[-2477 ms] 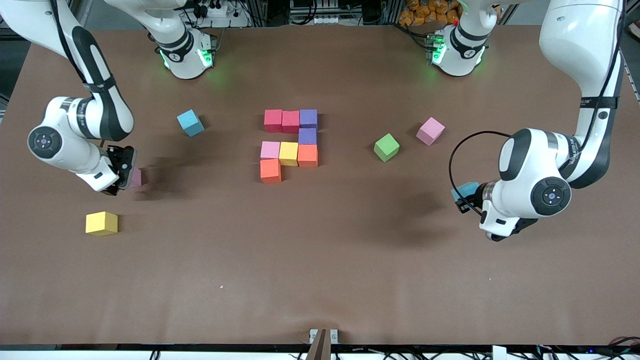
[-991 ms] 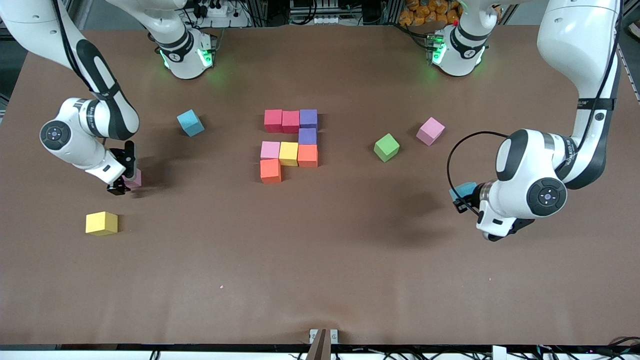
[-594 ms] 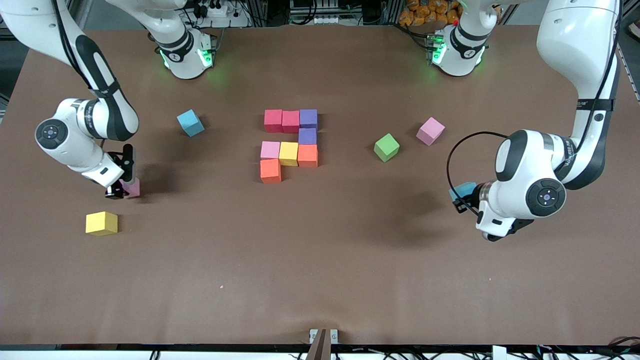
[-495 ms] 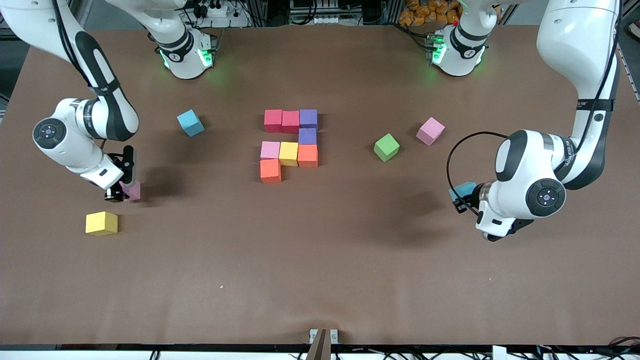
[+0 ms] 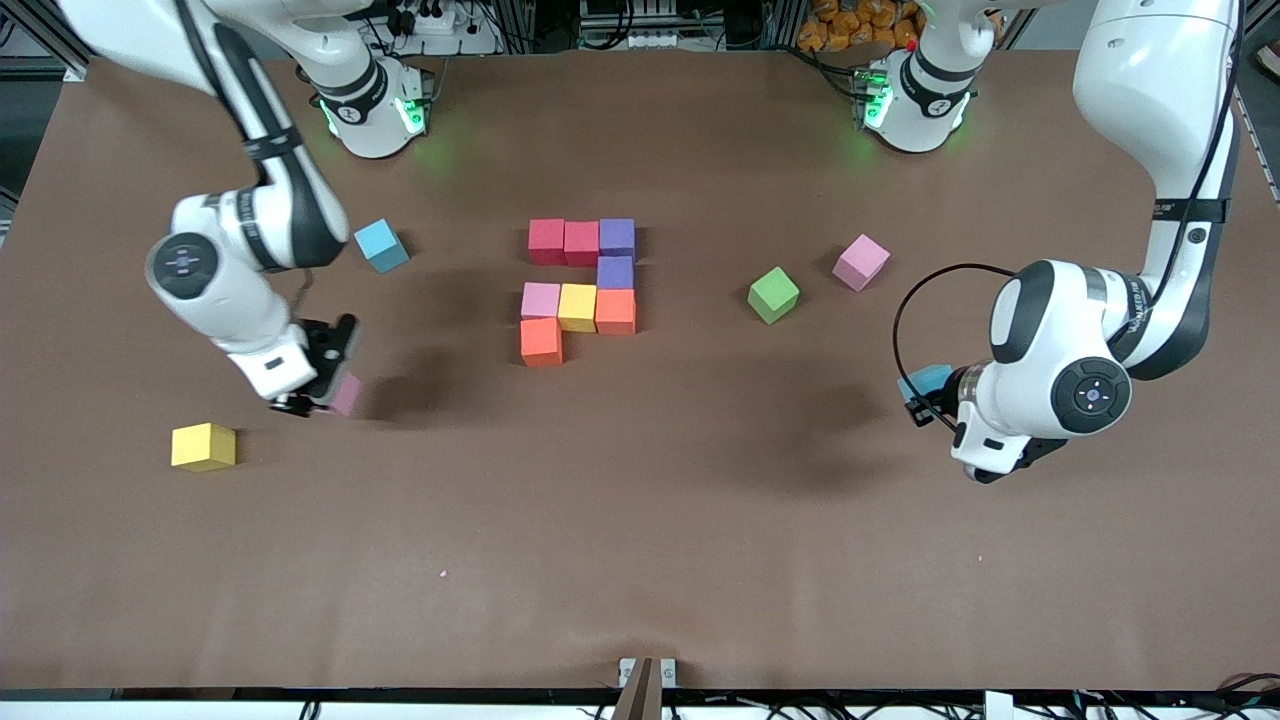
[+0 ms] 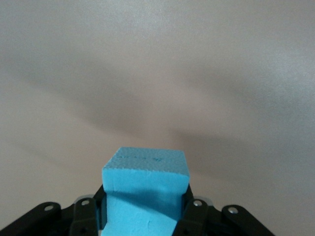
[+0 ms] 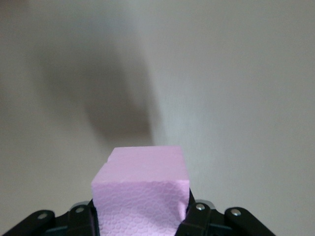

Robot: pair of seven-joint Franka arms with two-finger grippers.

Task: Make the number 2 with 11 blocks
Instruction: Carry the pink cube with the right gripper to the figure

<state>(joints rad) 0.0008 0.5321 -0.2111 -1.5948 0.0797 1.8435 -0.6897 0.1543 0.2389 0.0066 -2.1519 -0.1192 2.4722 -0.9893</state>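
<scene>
Several touching blocks form part of the number 2 (image 5: 580, 288) at mid-table: two red, two purple, pink, yellow and two orange. My right gripper (image 5: 322, 392) is shut on a pink block (image 5: 346, 394), (image 7: 141, 191), held well above bare table between the loose yellow block (image 5: 203, 446) and the figure. My left gripper (image 5: 925, 398) waits above the table toward the left arm's end, shut on a light blue block (image 5: 930, 379), (image 6: 145, 184). In each wrist view the black fingers press the held cube's two sides.
Loose blocks lie on the brown table (image 5: 640, 520): a light blue one (image 5: 381, 245) toward the right arm's end, a green one (image 5: 773, 295) and a pink one (image 5: 861, 262) toward the left arm's end. A small metal bracket (image 5: 647, 672) sits at the edge nearest the camera.
My right gripper has shut on the pink block, lifted it and carried it toward the middle of the table. The left arm has stayed still with its blue block.
</scene>
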